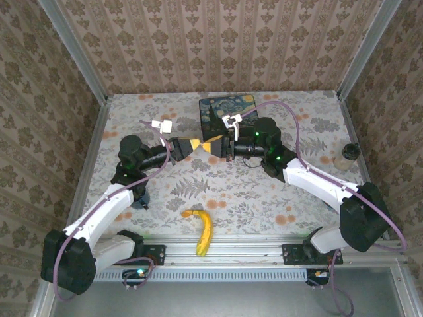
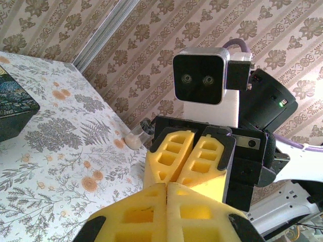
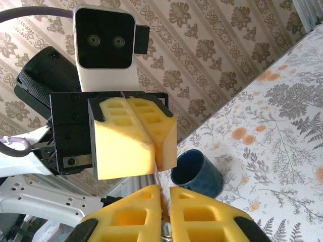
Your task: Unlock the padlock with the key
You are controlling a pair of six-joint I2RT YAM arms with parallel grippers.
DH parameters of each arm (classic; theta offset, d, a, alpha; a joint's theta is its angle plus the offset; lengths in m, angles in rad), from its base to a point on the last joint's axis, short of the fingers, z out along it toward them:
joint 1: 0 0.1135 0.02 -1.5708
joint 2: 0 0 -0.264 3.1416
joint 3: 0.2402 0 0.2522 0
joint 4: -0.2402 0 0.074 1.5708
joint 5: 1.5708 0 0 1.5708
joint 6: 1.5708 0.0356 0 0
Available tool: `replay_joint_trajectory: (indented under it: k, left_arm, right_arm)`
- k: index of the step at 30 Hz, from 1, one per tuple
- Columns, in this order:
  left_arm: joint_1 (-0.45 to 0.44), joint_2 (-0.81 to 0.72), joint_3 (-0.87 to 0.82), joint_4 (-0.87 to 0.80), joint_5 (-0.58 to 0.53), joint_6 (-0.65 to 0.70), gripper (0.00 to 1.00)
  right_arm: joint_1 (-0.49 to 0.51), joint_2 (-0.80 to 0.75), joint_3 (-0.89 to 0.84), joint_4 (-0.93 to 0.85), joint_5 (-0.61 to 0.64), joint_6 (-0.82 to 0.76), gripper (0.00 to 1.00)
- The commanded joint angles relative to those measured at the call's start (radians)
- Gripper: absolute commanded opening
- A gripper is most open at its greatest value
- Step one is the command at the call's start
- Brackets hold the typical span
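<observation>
Two sets of blocky yellow foam jaws, left jaws and right jaws both closed, tip to tip above the floral desk (image 1: 264, 191), thin pale sliver (image 3: 158, 184) between them, padlock too hidden to place, one curved banana (image 1: 201, 232).

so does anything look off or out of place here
Only the banana stands out: it lies loose at the near edge of the table, between the two arm bases, and looks unrelated to a lock job. Nothing looks spilled, tipped or damaged.
</observation>
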Motion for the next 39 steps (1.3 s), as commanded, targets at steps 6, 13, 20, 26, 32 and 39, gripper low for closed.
replay_joint_trajectory:
  k: [6,13,20,26,32,39]
  left_arm:
    - [0.018,-0.02,0.0,0.028,-0.011,-0.003,0.0]
    - [0.018,-0.02,-0.001,0.036,-0.019,-0.01,0.0]
    - [0.017,-0.013,-0.009,0.073,-0.022,-0.042,0.19]
    - [0.017,-0.002,-0.015,0.103,-0.023,-0.064,0.63]
    - [0.003,0.018,-0.012,0.135,-0.027,-0.061,0.68]
    - [-0.027,0.071,0.016,0.18,0.003,-0.066,0.5]
  right_arm:
    - [-0.007,-0.029,-0.008,-0.026,0.0,-0.016,0.0]
    - [-0.007,-0.069,-0.015,-0.021,0.009,-0.016,0.0]
    - [-0.009,-0.078,-0.023,-0.025,0.03,-0.012,0.0]
    - [-0.009,-0.079,-0.025,-0.026,0.03,-0.009,0.0]
    - [-0.009,-0.069,-0.023,-0.009,0.022,0.013,0.0]
    - [-0.009,-0.042,-0.017,0.036,-0.016,0.065,0.0]
